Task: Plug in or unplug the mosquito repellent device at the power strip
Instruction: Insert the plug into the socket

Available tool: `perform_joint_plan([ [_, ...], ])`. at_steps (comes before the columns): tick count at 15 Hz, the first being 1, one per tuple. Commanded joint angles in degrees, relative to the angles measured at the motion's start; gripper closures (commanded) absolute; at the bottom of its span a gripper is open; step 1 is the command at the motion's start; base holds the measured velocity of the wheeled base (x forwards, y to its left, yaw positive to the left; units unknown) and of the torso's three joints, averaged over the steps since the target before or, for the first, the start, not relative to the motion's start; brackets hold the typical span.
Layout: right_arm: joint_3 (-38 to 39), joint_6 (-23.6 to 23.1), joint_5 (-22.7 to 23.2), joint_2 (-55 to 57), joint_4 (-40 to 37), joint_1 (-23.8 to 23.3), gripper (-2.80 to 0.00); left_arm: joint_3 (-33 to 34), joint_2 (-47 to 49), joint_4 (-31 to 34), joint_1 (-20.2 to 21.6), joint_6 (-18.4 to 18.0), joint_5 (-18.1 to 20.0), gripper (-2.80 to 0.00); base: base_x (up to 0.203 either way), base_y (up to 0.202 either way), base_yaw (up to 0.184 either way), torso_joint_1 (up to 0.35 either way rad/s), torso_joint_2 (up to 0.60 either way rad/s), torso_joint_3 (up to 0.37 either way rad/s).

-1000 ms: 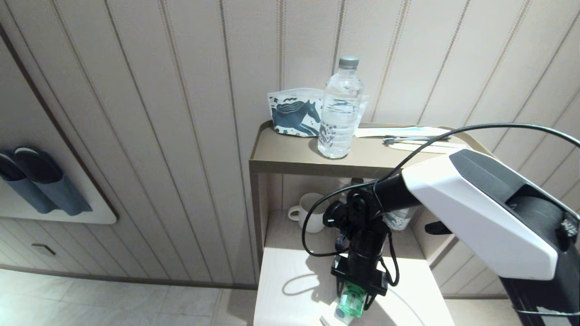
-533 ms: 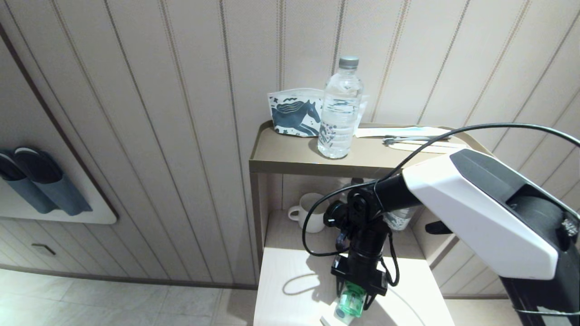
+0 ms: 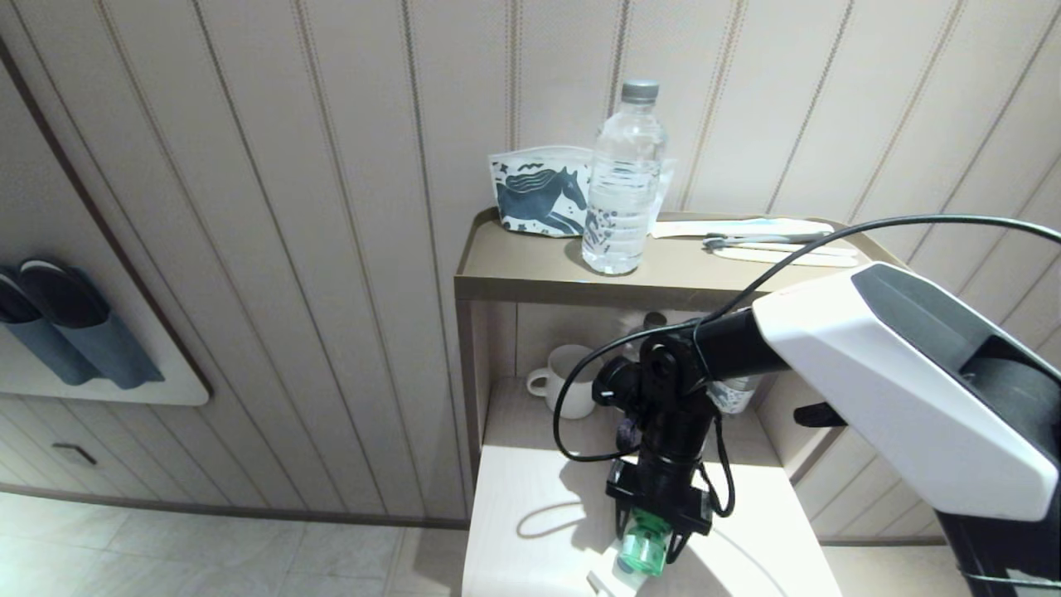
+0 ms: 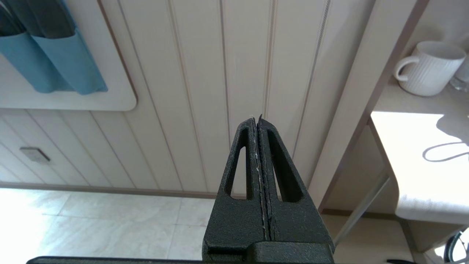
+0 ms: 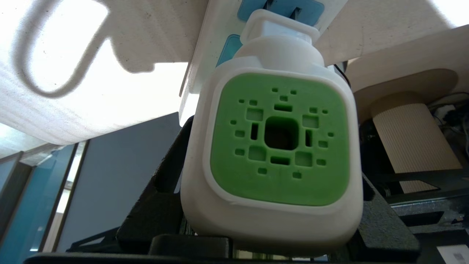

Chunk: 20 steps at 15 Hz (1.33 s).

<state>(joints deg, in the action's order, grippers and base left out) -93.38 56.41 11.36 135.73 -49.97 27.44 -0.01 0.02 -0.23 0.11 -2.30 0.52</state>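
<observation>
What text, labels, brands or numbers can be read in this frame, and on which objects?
No text can be read in any view.
Water bottle: label print too small to make out.
Pouch: a horse picture and specks, no letters.
Mosquito repellent device: green grille of square holes, no brand or marking showing.
Power strip: blue socket faces, no visible lettering.
Mug: plain white, ribbed.

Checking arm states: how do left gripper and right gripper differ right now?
The left gripper is shut and empty; the right gripper is clamped on the mosquito repellent device. The left hangs off the stand by the wall; the right sits at the power strip. Both have black fingers.
</observation>
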Motion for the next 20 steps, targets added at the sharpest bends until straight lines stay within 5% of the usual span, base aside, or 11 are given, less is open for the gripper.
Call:
perform_joint_plan([
  [1,0.0,0.3,0.1,0.2,0.2,-0.1,0.0,0.0,0.0,0.0,0.0,0.0,0.0,0.0,0.0,0.0,0.0,-0.161,0.32,0.175],
  [8,-0.4,0.1,7.3,-1.4,0.1,-3.2,0.0,0.0,0.0,0.0,0.1,0.0,0.0,0.0,0.0,0.0,0.0,-0.032,0.07,0.037],
  [20,3.0,-1.7,5.4,-2.4,0.4,-3.3,0.0,0.0,0.0,0.0,0.0,0.0,0.0,0.0,0.0,0.0,0.0,0.0,0.0,0.0],
])
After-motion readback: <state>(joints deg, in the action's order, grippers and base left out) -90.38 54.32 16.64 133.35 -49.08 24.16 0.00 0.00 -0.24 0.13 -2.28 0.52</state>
